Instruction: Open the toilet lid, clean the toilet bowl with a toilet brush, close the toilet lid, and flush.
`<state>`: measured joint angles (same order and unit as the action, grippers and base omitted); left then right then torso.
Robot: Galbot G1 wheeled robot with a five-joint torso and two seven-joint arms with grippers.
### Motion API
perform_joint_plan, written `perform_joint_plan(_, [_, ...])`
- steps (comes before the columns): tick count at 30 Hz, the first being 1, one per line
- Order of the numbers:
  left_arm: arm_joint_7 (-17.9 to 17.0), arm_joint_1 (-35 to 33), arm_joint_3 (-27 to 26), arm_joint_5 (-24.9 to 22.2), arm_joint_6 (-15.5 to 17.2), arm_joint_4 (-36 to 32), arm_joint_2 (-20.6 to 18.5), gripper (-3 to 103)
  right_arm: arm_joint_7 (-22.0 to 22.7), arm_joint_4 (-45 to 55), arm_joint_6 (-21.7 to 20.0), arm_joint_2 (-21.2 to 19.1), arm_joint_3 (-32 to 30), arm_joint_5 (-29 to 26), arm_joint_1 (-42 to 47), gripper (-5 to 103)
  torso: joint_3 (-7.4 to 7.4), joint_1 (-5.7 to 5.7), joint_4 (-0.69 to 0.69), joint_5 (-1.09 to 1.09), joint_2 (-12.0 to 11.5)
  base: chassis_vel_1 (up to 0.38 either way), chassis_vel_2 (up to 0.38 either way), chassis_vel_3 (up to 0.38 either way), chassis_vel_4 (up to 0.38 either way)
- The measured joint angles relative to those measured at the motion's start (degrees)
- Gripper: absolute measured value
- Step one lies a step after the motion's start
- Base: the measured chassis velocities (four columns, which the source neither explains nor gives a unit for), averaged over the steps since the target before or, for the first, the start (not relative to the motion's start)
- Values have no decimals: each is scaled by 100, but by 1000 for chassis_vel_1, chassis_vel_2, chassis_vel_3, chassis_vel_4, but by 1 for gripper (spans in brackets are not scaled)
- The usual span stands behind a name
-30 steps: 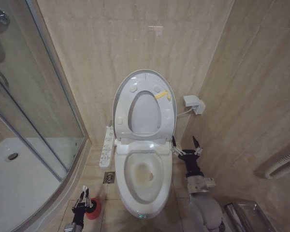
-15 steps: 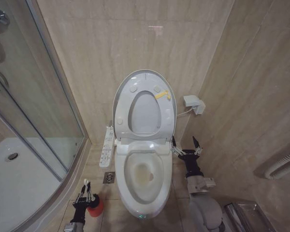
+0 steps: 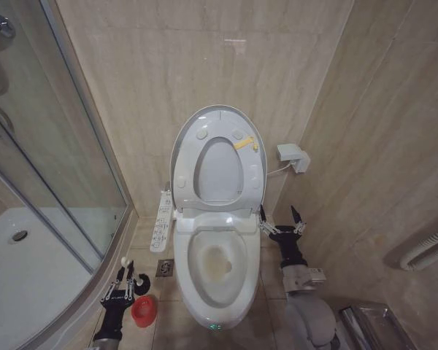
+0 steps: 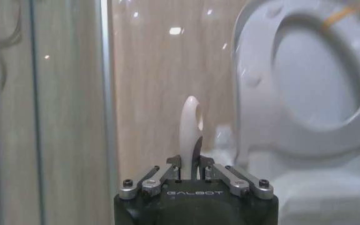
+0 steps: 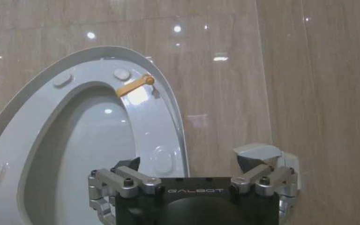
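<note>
The toilet lid [image 3: 217, 124] stands upright against the wall, with the ring seat [image 3: 204, 138] and its yellow tag raised against it. Below lies the open toilet bowl [image 3: 217, 266], its hollow stained yellowish. On the floor to the bowl's left, my left gripper [image 3: 124, 275] is shut on the toilet brush's white handle [image 3: 125, 261], just left of the red cup [image 3: 144, 310]. The left wrist view shows that gripper [image 4: 190, 161] clamped on the handle [image 4: 189, 126]; the bristle head is hidden. My right gripper [image 3: 280, 215] hangs open right of the bowl, facing the lid [image 5: 92, 136].
A glass shower screen [image 3: 58, 175] and curved shower tray [image 3: 22, 277] close off the left side. The control panel [image 3: 160, 219] juts from the toilet's left, with a floor drain [image 3: 165, 267] below. A wall box [image 3: 292, 157] and a metal bin [image 3: 372, 328] stand to the right.
My left gripper has risen and shifted left with the brush handle, uncovering the red cup. The right arm has not moved.
</note>
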<state>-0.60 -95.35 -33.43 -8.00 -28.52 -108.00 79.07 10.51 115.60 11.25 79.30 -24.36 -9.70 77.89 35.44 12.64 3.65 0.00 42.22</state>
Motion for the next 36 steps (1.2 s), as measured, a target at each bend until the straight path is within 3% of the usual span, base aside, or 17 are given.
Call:
perform_joint_plan(9, [-115,-551,260,242,120,-1632,-168,19,0,0,0,0,0,0,0,100,0,0,1,0,0,0,0,0,0])
perform_joint_plan(16, [45,-531,679,-192,456,-2498,-454,19,0,0,0,0,0,0,0,100,0,0,0,0,0,0,0,0,0])
perform_joint_plan(23, [236,-4,797,-718,664,-2290,-809,19,0,0,0,0,0,0,0,100,0,0,1,-1,0,0,0,0,0])
perform_joint_plan(28, [490,704,952,-1515,791,-1572,-1303,19,1,0,0,0,-1,0,0,100,1,1,0,-1,0,0,0,0,0])
perform_joint_plan(36, [744,1833,1517,-2093,808,-624,-1825,19,0,1,0,0,0,0,-1,100,1,1,3,-1,-1,0,0,0,0])
